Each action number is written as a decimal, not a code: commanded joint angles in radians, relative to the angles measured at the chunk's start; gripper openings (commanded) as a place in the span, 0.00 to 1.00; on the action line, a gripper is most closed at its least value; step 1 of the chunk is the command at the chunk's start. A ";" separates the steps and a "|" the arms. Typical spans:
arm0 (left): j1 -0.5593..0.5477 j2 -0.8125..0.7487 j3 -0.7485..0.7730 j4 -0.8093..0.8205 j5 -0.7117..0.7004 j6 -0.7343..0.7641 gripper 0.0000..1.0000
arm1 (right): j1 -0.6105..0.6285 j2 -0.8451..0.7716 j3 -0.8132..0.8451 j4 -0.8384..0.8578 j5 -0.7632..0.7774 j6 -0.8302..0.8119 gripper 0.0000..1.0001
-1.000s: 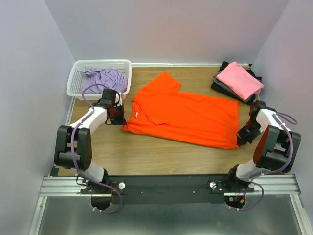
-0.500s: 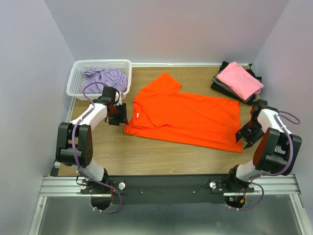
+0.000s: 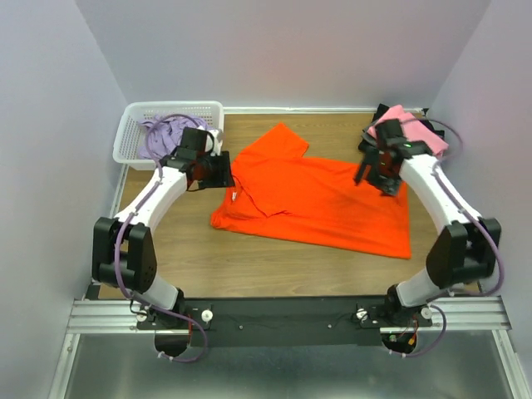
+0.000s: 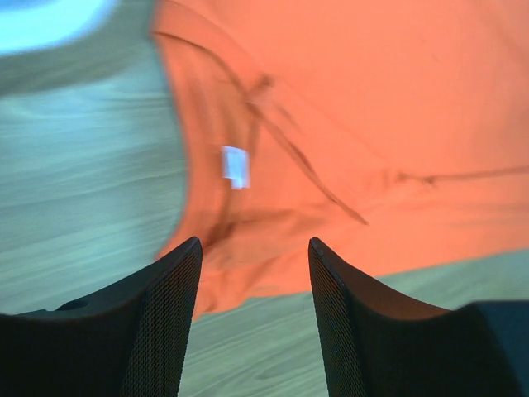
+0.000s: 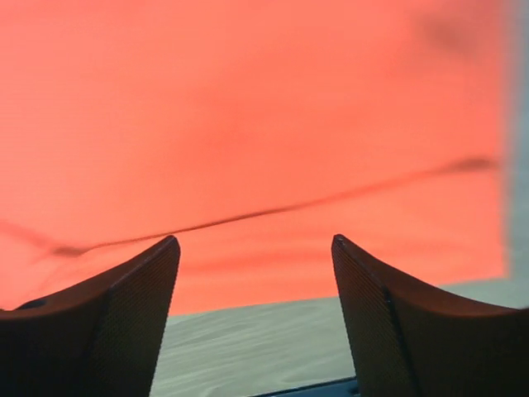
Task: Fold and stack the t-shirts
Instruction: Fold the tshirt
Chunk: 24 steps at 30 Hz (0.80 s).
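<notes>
An orange t-shirt [image 3: 324,204] lay spread on the counter [image 3: 249,266]. The left claw [image 4: 253,248] and right claw [image 5: 253,241] hovered over it, both spread and empty.

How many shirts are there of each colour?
Orange t-shirt: 1
Pink t-shirt: 1
Lavender t-shirt, in the basket: 1
Dark cloths under the pink one: 2 seen, perhaps more hidden
Total: 5 that show
</notes>
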 commanded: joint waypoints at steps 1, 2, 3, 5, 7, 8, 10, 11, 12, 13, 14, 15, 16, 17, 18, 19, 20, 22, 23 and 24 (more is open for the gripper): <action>-0.080 0.055 -0.064 0.045 0.141 -0.033 0.62 | 0.215 0.195 0.143 0.129 -0.059 0.075 0.78; -0.091 0.061 -0.077 0.055 0.179 -0.034 0.62 | 0.285 0.233 0.220 0.140 -0.077 0.074 0.74; -0.100 0.071 -0.103 0.064 0.188 -0.037 0.63 | 0.316 0.280 0.268 0.153 -0.109 0.062 0.71; -0.113 0.081 -0.130 0.084 0.190 -0.034 0.63 | 0.407 0.397 0.392 0.158 -0.134 0.046 0.64; -0.113 0.091 -0.176 0.095 0.176 -0.025 0.63 | 0.474 0.497 0.459 0.167 -0.168 0.032 0.61; -0.113 0.096 -0.199 0.092 0.155 -0.024 0.62 | 0.493 0.523 0.515 0.170 -0.200 0.032 0.58; -0.113 0.093 -0.230 0.104 0.138 -0.024 0.62 | 0.524 0.569 0.552 0.189 -0.241 0.031 0.56; -0.113 0.087 -0.254 0.108 0.124 -0.028 0.62 | 0.553 0.604 0.580 0.193 -0.255 0.031 0.55; -0.113 0.082 -0.265 0.118 0.118 -0.031 0.62 | 0.565 0.623 0.594 0.196 -0.275 0.025 0.54; -0.113 0.078 -0.276 0.124 0.113 -0.036 0.62 | 0.577 0.637 0.603 0.195 -0.280 0.023 0.54; -0.113 0.072 -0.290 0.134 0.102 -0.040 0.62 | 0.600 0.661 0.606 0.196 -0.286 0.022 0.52; -0.111 0.070 -0.298 0.139 0.099 -0.043 0.62 | 0.610 0.669 0.608 0.195 -0.288 0.022 0.52; -0.113 0.067 -0.302 0.142 0.093 -0.044 0.63 | 0.622 0.675 0.603 0.196 -0.291 0.022 0.51; -0.111 0.068 -0.305 0.144 0.090 -0.044 0.62 | 0.627 0.686 0.595 0.196 -0.295 0.022 0.49; -0.111 0.068 -0.307 0.142 0.089 -0.037 0.62 | 0.630 0.687 0.588 0.196 -0.304 0.022 0.48; -0.111 0.068 -0.308 0.144 0.087 -0.036 0.62 | 0.639 0.690 0.574 0.196 -0.305 0.022 0.46; -0.111 0.070 -0.308 0.142 0.087 -0.033 0.62 | 0.645 0.693 0.568 0.196 -0.301 0.020 0.45; -0.111 0.070 -0.311 0.142 0.086 -0.027 0.62 | 0.657 0.698 0.546 0.196 -0.291 0.017 0.44; -0.111 0.067 -0.313 0.142 0.087 -0.025 0.62 | 0.660 0.701 0.540 0.196 -0.283 0.014 0.44; -0.111 0.068 -0.314 0.139 0.086 -0.022 0.63 | 0.663 0.707 0.534 0.195 -0.272 0.011 0.43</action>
